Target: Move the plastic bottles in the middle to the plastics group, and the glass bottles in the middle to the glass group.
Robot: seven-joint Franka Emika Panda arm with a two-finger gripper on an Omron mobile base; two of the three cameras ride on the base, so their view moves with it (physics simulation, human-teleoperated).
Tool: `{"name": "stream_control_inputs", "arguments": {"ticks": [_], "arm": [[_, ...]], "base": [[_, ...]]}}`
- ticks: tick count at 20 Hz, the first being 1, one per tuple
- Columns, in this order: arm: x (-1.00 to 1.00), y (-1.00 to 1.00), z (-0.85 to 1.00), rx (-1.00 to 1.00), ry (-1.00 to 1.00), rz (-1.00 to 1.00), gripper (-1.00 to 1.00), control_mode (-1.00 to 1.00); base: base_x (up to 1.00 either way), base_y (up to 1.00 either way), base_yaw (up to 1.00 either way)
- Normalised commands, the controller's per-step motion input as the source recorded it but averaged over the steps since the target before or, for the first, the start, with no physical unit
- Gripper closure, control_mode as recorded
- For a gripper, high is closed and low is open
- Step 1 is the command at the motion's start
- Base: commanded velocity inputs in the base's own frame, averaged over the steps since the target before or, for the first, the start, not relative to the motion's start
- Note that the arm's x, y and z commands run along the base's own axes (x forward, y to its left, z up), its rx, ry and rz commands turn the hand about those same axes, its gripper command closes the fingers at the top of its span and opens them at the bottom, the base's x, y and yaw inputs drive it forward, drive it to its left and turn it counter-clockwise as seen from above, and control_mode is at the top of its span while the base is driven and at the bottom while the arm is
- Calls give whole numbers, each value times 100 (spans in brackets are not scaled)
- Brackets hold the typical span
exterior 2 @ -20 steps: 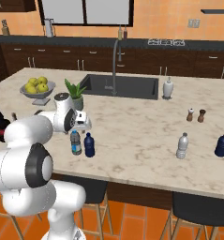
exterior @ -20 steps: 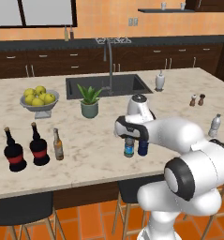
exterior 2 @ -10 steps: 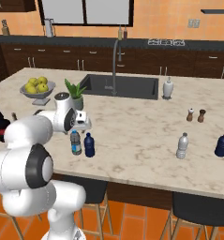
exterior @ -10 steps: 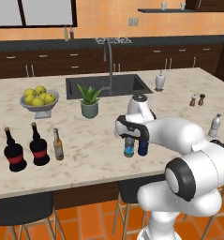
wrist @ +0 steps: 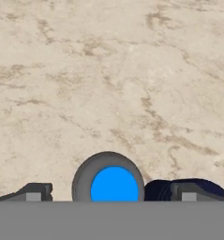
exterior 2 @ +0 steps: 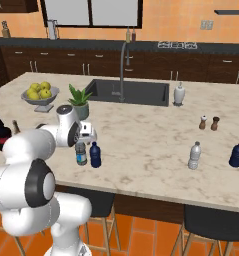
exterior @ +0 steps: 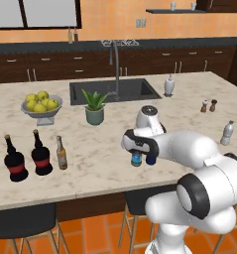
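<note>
Standing on the marble counter [exterior: 105, 163]: two stubby plastic bottles side by side near the front edge, mid-counter. Clear bottle [exterior 2: 81, 153], blue label, upright, directly beneath the gripper [wrist: 111, 193]. Dark blue bottle [exterior 2: 95, 154], upright, just beside the clear one on its right as the right base view shows it.

Gripper: pointing straight down over the clear bottle, jaws spread to their widest, one finger on each side of the bottle's top, holding nothing. In the hand view the clear bottle's cap [wrist: 113, 186] shows as a blue disc in a grey ring between the two fingertips [wrist: 33, 193]; the dark blue bottle's shoulder lies behind the right-hand tip. Whether the fingers touch the bottle cannot be told.

Amber glass bottle [exterior: 61, 153]: slim, long-necked, pale label, upright at the counter's left, just beside the two black bottles [exterior: 41, 158], cork-topped with red bands.

Pale plastic bottle [exterior 2: 194, 155], grey cap: upright at the counter's right, well apart from the gripper. A second dark blue bottle [exterior 2: 236, 154] stands near it, toward the right end.

Also on the counter: fruit bowl [exterior: 40, 106] of yellow fruit, potted plant [exterior: 94, 108], sink [exterior: 115, 91] with faucet, white dispenser [exterior: 168, 86], two shakers [exterior: 208, 105].
</note>
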Motion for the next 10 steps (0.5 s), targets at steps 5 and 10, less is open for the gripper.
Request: {"name": "stream_control_inputs", "arguments": {"ticks": [5, 10], "arm": [[0, 0, 0, 0, 0, 0, 100, -100], [0, 0, 7, 0, 0, 0, 100, -100]], "base": [[0, 0, 0], [0, 0, 0]]}}
